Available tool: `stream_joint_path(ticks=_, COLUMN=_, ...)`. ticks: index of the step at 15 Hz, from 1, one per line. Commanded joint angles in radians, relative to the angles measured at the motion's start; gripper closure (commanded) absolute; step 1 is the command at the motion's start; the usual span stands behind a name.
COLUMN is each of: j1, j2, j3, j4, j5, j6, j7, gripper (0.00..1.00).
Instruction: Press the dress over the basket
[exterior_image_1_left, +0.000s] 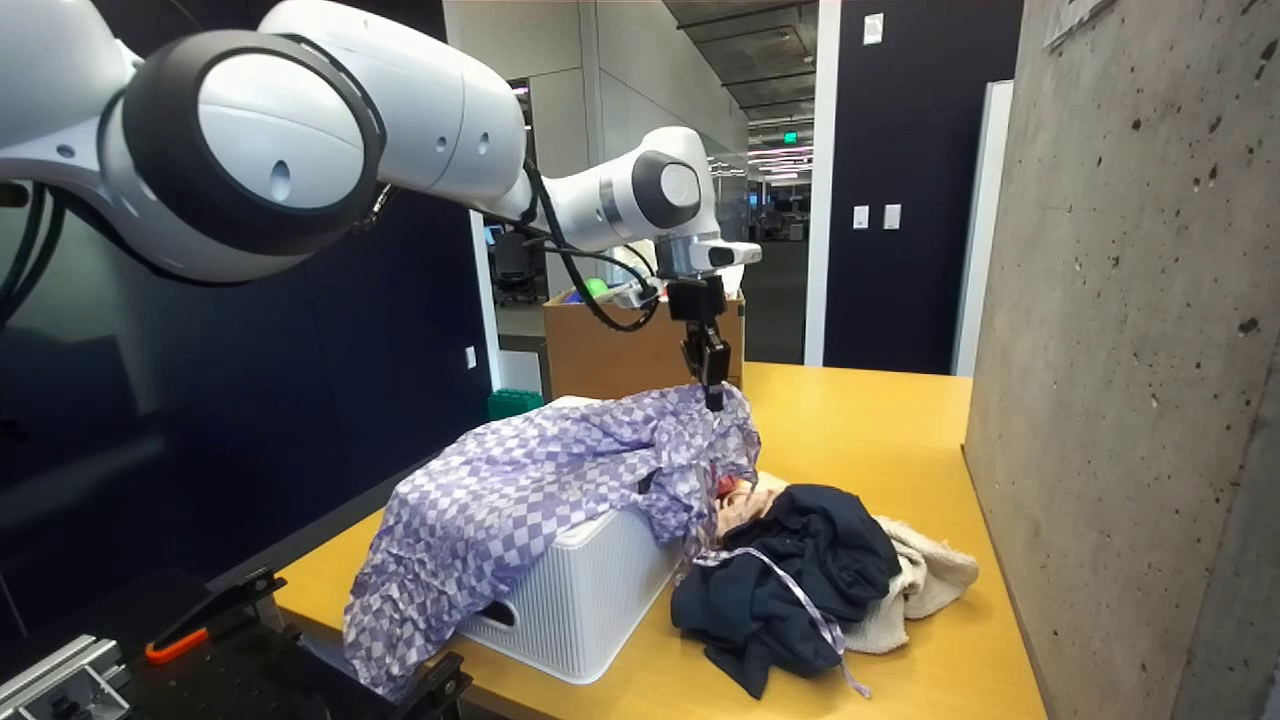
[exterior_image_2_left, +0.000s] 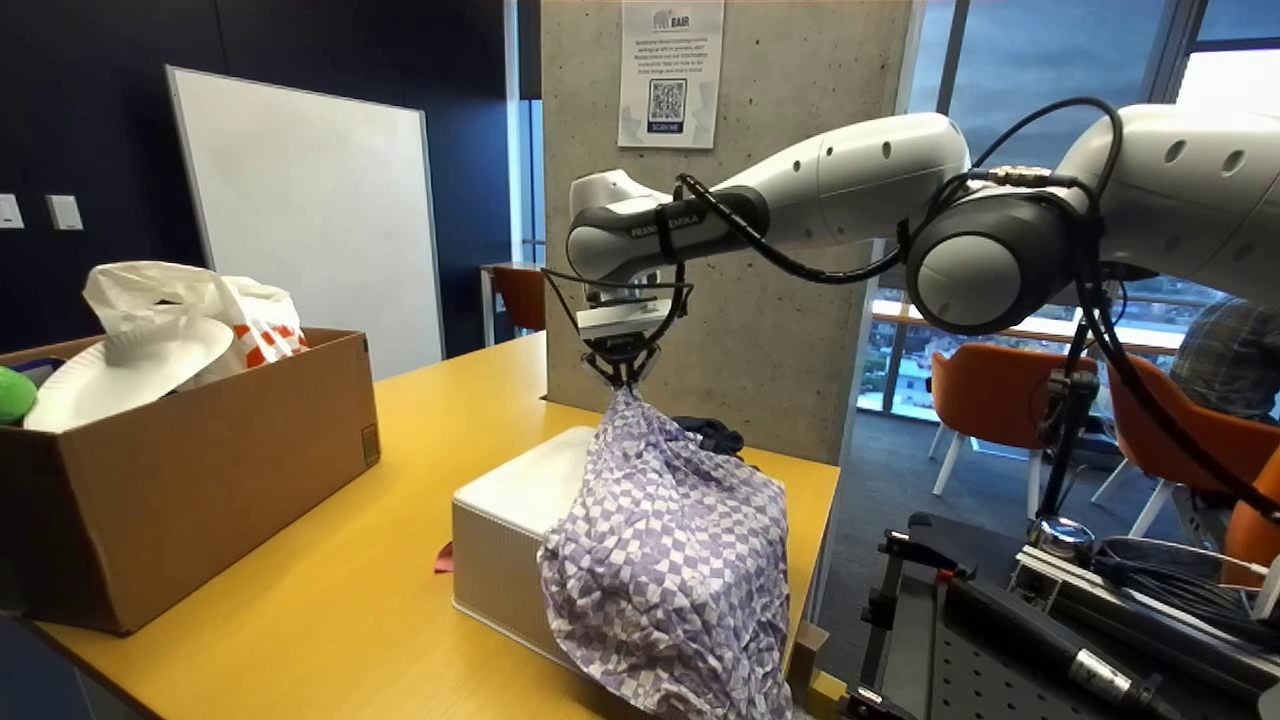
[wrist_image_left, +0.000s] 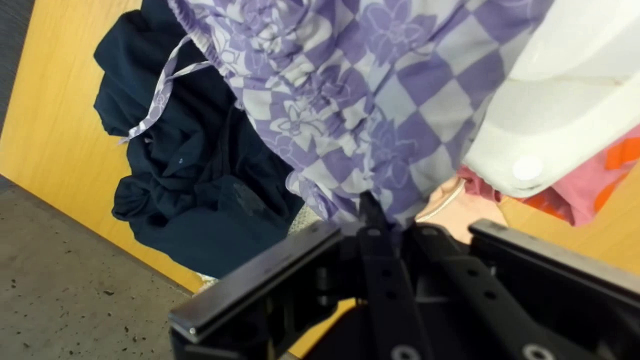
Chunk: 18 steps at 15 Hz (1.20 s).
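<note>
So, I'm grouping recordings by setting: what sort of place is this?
Probably an office or research lab: a large white framed board, a white paper poster with a black QR code on grey concrete, and rounded orange chairs with white legs.

"What's around the basket (exterior_image_1_left: 605, 600), by number?"

"From over here I count one basket, one checked dress (exterior_image_1_left: 480, 500) over it, and near it one navy heap (exterior_image_1_left: 840, 550), one cream cloth (exterior_image_1_left: 925, 585), one peach cloth (wrist_image_left: 475, 215), one pink-and-orange cloth (wrist_image_left: 580, 192)."

"And beyond that?"

"One cardboard box (exterior_image_2_left: 230, 480), well apart from it, on the one table (exterior_image_2_left: 380, 570)."

"Fingers (wrist_image_left: 384, 280)?"

"I have two, higher than the basket."
</note>
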Motion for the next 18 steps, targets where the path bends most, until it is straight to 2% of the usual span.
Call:
stream_joint_path(ticks=1, j1=-0.004, j2=0.018, j3=-0.025, j4=0.047, j5=-0.027, j6=-0.001, j7=-0.023, gripper=0.99)
stream_joint_path(ticks=8, j1=0.008, j2=0.044, j3=-0.051, j4=0.067, j5=-0.059, j6=0.188, j7=-0.027, gripper=0.99)
stream_joint_path(ticks=13, j1=0.014, j2=0.048, j3=-0.022, j4=0.056, j5=-0.037, j6=0.285, j7=-0.045, gripper=0.99)
stream_joint_path(ticks=14, j1=0.018, j2=0.048, j3=-0.019, j4=0.054, j5=-0.036, j6=0.286, j7=-0.051, gripper=0.7)
stream_joint_path(ticks=15, j1=0.021, j2=0.046, j3=-0.014, j4=0.052, j5=-0.033, j6=0.286, j7=-0.057, gripper=0.68)
stream_joint_path(ticks=18, j1=0.023, j2=0.035, j3=0.01, j4=0.05, j5=-0.017, j6=0.279, j7=-0.08, gripper=0.49)
